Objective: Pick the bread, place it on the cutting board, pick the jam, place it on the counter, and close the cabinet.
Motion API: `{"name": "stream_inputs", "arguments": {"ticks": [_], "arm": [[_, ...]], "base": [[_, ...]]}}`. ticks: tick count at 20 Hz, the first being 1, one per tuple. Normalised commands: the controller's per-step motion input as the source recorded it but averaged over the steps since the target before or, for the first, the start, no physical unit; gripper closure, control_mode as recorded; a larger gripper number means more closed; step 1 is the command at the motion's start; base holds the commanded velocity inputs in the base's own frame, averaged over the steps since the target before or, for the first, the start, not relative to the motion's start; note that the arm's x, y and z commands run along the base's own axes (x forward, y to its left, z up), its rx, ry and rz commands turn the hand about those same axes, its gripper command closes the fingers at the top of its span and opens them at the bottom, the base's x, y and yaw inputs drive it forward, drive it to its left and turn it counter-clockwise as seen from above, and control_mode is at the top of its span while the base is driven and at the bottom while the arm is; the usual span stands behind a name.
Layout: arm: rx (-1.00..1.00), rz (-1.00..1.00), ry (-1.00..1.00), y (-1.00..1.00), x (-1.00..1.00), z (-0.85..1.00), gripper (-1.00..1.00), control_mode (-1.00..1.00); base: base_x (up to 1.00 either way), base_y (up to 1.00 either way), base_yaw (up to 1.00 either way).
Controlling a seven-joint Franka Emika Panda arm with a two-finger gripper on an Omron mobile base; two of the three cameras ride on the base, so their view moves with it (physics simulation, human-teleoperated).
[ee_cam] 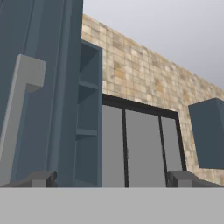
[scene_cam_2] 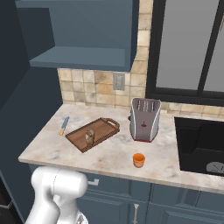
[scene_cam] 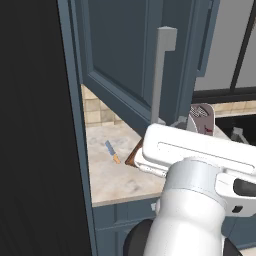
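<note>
The gripper (ee_cam: 111, 178) is held with its two dark fingertips (ee_cam: 41, 178) wide apart and nothing between them, raised to the level of the cabinet (scene_cam_2: 83, 30). Just ahead of the left tip, the open cabinet door (ee_cam: 39, 87) with its long grey bar handle (ee_cam: 17, 118) is seen close up, and the bare shelves of the cabinet are seen edge-on beyond it. The remaining step is judged to be the closing of the door: it would best be done by laying a finger flat against the door's outer face near the handle and pushing along the door's swing, so that the handle is not hooked and the door is not jammed against its hinge. In the right base view, what is hidden by the arm in the left one is laid out: the bread (scene_cam_2: 89, 137) is set on the cutting board (scene_cam_2: 105, 127), and the jam (scene_cam_2: 138, 160) stands on the counter (scene_cam_2: 52, 148) in front of the toaster (scene_cam_2: 145, 119), with a knife (scene_cam_2: 64, 125) lying left of the board. In the left base view, the door is shown swung out over the counter.
</note>
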Motion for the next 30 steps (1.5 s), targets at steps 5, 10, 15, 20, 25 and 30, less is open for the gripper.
{"name": "stream_inputs", "arguments": {"ticks": [5, 10, 15, 20, 25, 30], "arm": [[0.0, 0.0, 0.0, 0.06, 0.3, -0.25, -1.0, -1.0], [-0.02, 0.0, 0.0, 0.19, 0.24, -0.22, -1.0, -1.0], [0.0, 0.0, 0.0, 0.09, 0.35, -0.18, -1.0, -1.0], [0.0, 0.0, 0.0, 0.0, 0.5, -0.11, -1.0, -1.0], [0.0, 0.0, 0.0, 0.0, 0.52, -0.12, -1.0, -1.0], [0.0, 0.0, 0.0, 0.0, 0.52, -0.13, -1.0, -1.0]], "base": [[0.0, 0.0, 0.0], [0.0, 0.0, 0.0], [0.0, 0.0, 0.0], [0.0, 0.0, 0.0], [0.0, 0.0, 0.0], [0.0, 0.0, 0.0]]}}
